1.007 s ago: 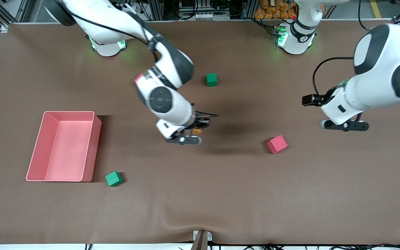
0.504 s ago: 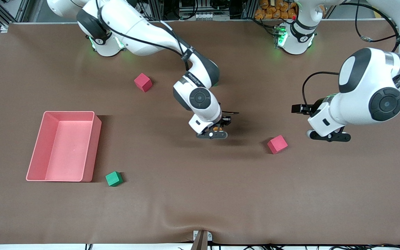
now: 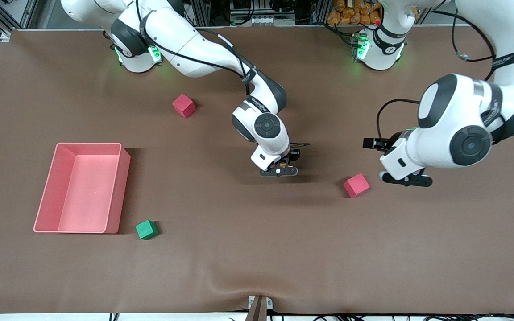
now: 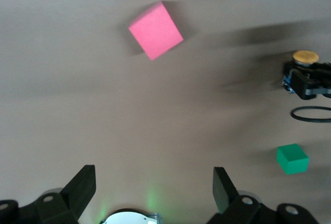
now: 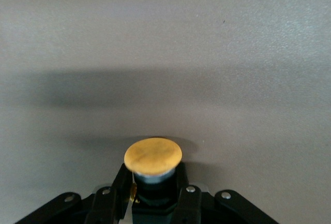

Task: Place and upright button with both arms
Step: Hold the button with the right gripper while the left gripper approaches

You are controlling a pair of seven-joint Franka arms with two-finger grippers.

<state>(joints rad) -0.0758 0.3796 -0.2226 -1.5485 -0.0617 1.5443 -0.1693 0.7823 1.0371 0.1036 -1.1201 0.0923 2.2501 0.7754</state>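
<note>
Between the right end effector's (image 5: 153, 203) fingers, the button (image 5: 153, 158) shows its round orange cap.

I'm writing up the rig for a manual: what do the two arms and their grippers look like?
Both arms are glossy white rounded segments with black joint bands and round black joint caps. Black cables run along them, and their bases glow green. The right gripper and left gripper are black, two-fingered, with silver screws.
</note>
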